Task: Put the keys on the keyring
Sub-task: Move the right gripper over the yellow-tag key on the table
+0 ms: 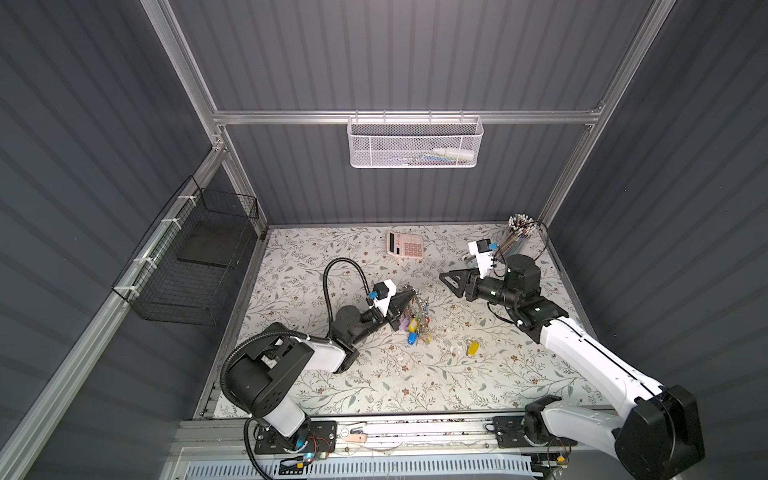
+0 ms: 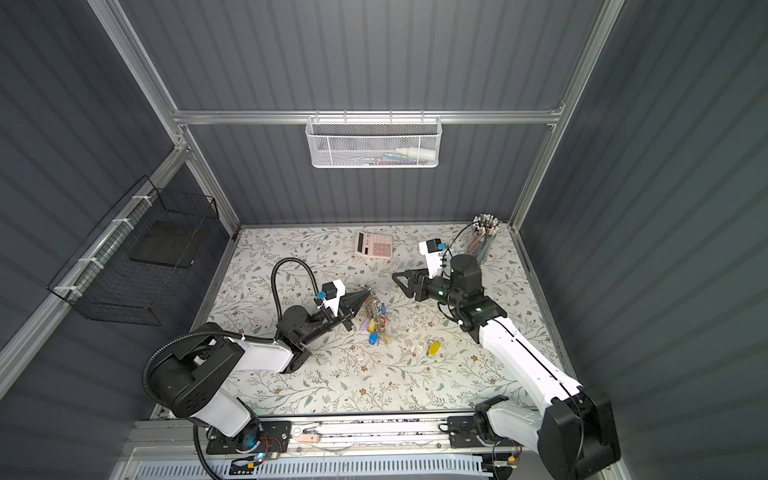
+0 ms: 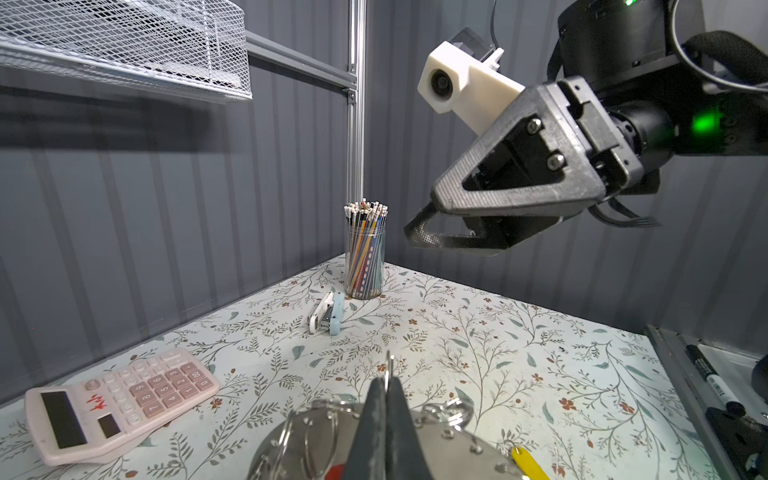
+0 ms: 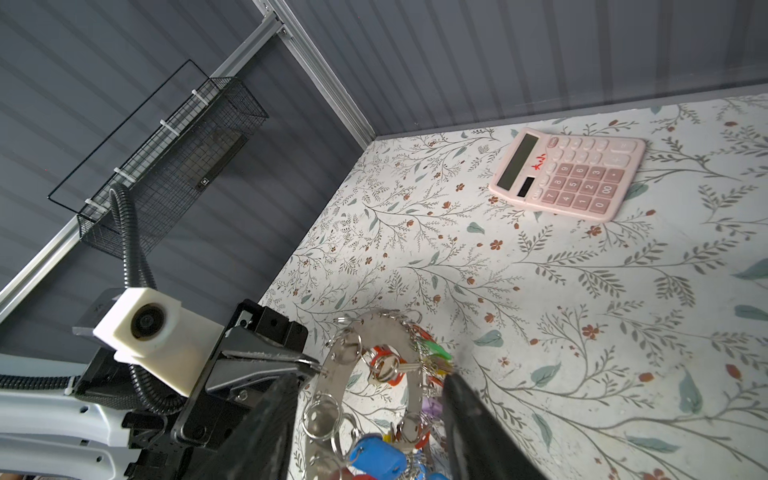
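The keyring (image 1: 417, 311) (image 2: 375, 312) is a flat silver ring hung with small split rings, keys and coloured tags. It is held tilted above the table's middle. My left gripper (image 1: 413, 293) (image 3: 387, 380) is shut on a small split ring at the keyring's (image 3: 449, 449) edge. This grip also shows in the right wrist view, at the left gripper (image 4: 315, 365). One loose key with a yellow tag (image 1: 473, 348) (image 2: 433, 348) lies on the table, right of the bunch. My right gripper (image 1: 449, 284) (image 2: 401, 284) (image 4: 370, 380) hangs open and empty above and to the right of the keyring (image 4: 374, 328).
A pink calculator (image 1: 405, 244) lies at the back. A cup of pens (image 1: 517, 237) stands in the back right corner with a small stapler (image 3: 328, 313) beside it. A white mesh basket (image 1: 415, 141) hangs on the back wall, and a black wire basket (image 1: 195, 266) on the left wall.
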Robot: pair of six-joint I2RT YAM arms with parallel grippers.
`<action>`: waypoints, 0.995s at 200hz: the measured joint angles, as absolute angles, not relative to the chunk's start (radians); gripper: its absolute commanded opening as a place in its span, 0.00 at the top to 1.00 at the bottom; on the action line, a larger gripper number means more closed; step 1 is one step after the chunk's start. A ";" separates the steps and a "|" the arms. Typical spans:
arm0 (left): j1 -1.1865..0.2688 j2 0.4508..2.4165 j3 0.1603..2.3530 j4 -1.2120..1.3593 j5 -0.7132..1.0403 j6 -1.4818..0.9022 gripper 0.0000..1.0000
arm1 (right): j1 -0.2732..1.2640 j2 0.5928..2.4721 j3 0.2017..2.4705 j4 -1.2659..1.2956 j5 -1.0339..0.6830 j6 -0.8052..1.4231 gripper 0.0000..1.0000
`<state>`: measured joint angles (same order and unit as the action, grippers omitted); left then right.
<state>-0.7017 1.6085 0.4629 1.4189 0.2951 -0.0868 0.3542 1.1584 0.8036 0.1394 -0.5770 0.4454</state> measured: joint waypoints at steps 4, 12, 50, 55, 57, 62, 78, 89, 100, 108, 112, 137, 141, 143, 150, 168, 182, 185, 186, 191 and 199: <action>-0.702 1.609 0.463 1.419 0.295 -0.085 1.00 | 0.354 1.158 0.804 0.138 -0.575 0.446 0.40; -0.702 1.613 0.463 1.419 0.295 -0.084 1.00 | 0.354 1.153 0.804 0.129 -0.570 0.447 0.38; -0.702 1.615 0.463 1.418 0.279 -0.085 1.00 | 0.354 1.045 0.775 0.024 -0.516 0.449 0.37; -0.702 1.615 0.463 1.418 0.278 -0.085 1.00 | 0.354 1.022 0.770 0.001 -0.501 0.449 0.37; -0.702 1.615 0.463 1.418 0.276 -0.086 1.00 | 0.354 1.015 0.768 -0.006 -0.498 0.449 0.38; -0.702 1.615 0.463 1.418 0.273 -0.086 1.00 | 0.354 0.991 0.763 -0.031 -0.480 0.449 0.38; -0.702 1.613 0.461 1.415 0.261 -0.089 1.00 | 0.354 0.933 0.751 -0.112 -0.415 0.460 0.41; -0.702 1.604 0.453 1.403 0.251 -0.089 1.00 | 0.354 0.902 0.746 -0.188 -0.350 0.481 0.41; -0.702 1.583 0.443 1.377 0.241 -0.089 1.00 | 0.354 0.891 0.745 -0.258 -0.293 0.517 0.40; -0.702 1.563 0.437 1.358 0.235 -0.089 1.00 | 0.354 0.891 0.744 -0.319 -0.245 0.556 0.42; -0.702 1.554 0.435 1.351 0.234 -0.089 1.00 | 0.354 0.892 0.742 -0.347 -0.223 0.575 0.43; -0.702 1.493 0.420 1.301 0.229 -0.090 1.00 | 0.373 0.877 0.668 -0.456 -0.107 0.738 0.44; -0.702 1.485 0.416 1.297 0.228 -0.090 1.00 | 0.378 0.875 0.653 -0.467 -0.096 0.760 0.45; -0.702 1.477 0.412 1.295 0.228 -0.091 1.00 | 0.383 0.873 0.641 -0.476 -0.086 0.778 0.45; -0.702 1.462 0.402 1.290 0.228 -0.094 1.00 | 0.390 0.874 0.615 -0.497 -0.068 0.812 0.45; -0.702 1.419 0.368 1.264 0.228 -0.101 1.00 | 0.404 0.910 0.574 -0.539 -0.023 0.886 0.49; -0.702 1.384 0.344 1.227 0.228 -0.107 1.00 | 0.408 0.960 0.572 -0.555 0.008 0.936 0.48; -0.702 1.379 0.341 1.221 0.228 -0.109 1.00 | 0.409 0.968 0.573 -0.557 0.011 0.942 0.48; -0.702 1.377 0.340 1.218 0.228 -0.108 1.00 | 0.409 0.974 0.574 -0.558 0.014 0.946 0.48; -0.702 1.366 0.336 1.205 0.228 -0.109 1.00 | 0.411 0.994 0.578 -0.562 0.024 0.965 0.48; -0.702 1.346 0.329 1.180 0.229 -0.110 1.00 | 0.413 1.029 0.587 -0.569 0.036 0.992 0.47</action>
<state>-0.7017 1.3457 0.3286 1.1805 0.2287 -0.1097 0.4129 1.0286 0.5869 -0.5694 0.0364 0.9916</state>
